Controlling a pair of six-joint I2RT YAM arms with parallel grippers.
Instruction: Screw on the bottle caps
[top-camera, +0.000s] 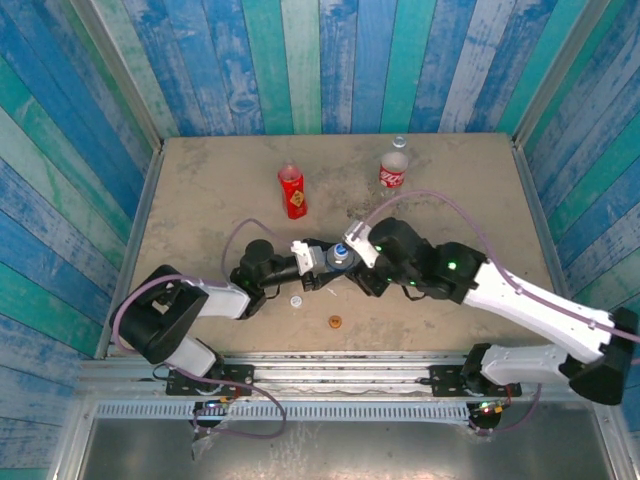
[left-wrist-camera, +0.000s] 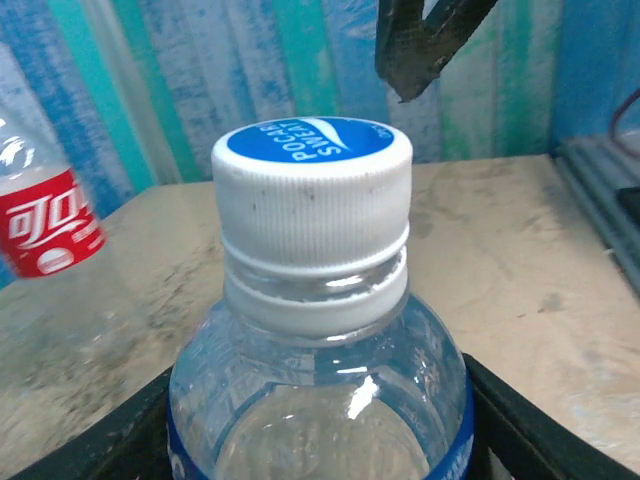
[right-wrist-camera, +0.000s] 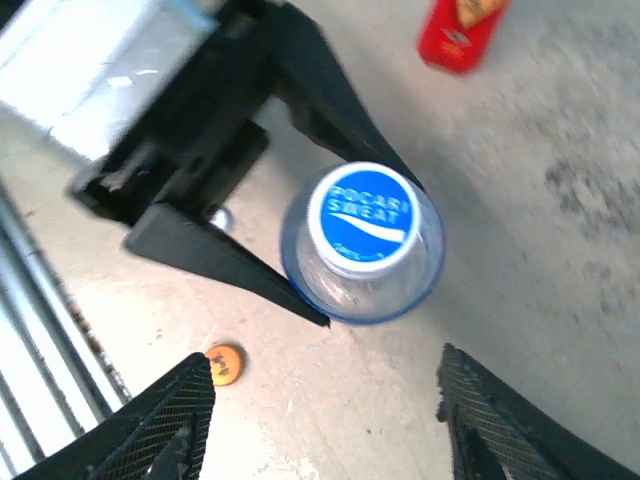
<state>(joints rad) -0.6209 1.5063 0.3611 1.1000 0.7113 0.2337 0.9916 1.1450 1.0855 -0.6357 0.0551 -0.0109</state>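
Left claw (right-wrist-camera: 366, 252) grips the blue-label bottle (left-wrist-camera: 320, 420) steady so the right claw (right-wrist-camera: 325, 356), wide above, can twist its cap (right-wrist-camera: 360, 218).

Cap (left-wrist-camera: 312, 185) on clear bottle (left-wrist-camera: 320, 400): "POCARI SWEAT". Cola bottle (left-wrist-camera: 45, 225) red label: white Chinese characters.

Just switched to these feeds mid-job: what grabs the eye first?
The eye goes to the blue-label bottle in the middle of the table, clamped in the left claw, with its blue-topped cap on the neck. The right claw hangs open just above it. A white cap and an orange cap lie loose near the front edge.
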